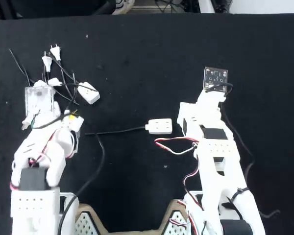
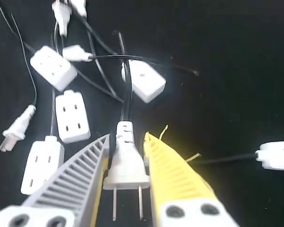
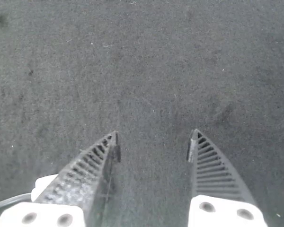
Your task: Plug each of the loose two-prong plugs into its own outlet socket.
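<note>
Your left gripper (image 2: 127, 138) is clamped on a white plug (image 2: 128, 171). Its two prongs point back toward the wrist, and its black cord (image 2: 126, 94) runs forward past the fingertips. In the high view this gripper sits on the left side of the table (image 1: 147, 54), among the tangled wires.

Just ahead of it lie the sockets (image 2: 72, 116), four white blocks close together, with a loose plug (image 2: 16, 130) beside them. A lone socket (image 1: 159, 126) rests well apart from that cluster, between the two arms.

Your right gripper (image 3: 153, 142) hangs over bare black cloth, fingers apart, holding nothing.

Any print on the blocks is too small for you to read.
</note>
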`<state>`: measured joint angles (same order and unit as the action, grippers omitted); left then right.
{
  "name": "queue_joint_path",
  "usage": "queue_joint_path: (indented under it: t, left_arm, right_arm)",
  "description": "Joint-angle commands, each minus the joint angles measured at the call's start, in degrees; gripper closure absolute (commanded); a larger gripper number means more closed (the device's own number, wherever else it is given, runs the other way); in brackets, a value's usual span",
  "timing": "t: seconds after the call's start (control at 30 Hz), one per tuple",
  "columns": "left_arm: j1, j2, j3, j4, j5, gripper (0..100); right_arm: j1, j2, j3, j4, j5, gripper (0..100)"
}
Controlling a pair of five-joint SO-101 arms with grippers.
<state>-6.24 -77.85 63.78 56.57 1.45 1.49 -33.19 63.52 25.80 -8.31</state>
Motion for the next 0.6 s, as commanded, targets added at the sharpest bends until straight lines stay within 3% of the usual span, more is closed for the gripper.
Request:
queue_joint_path:
  t: [0.0,0.37,0.57]
  left_arm:
    - [-0.75,-5.98,-0.75,2.02,-0.62,93]
    - [-0.75,-6.42,-7.78,3.34,-1.05,93]
    - [-0.48,0.09,-15.52,3.52,-9.32,93]
  right_arm:
    - [-0.7,-0.04,-3.12,-0.09,0.09,76.9]
    - [-0.7,-0.04,-3.03,-0.09,0.09,76.9]
    - [-0.44,-0.04,-3.03,-0.09,0.09,76.9]
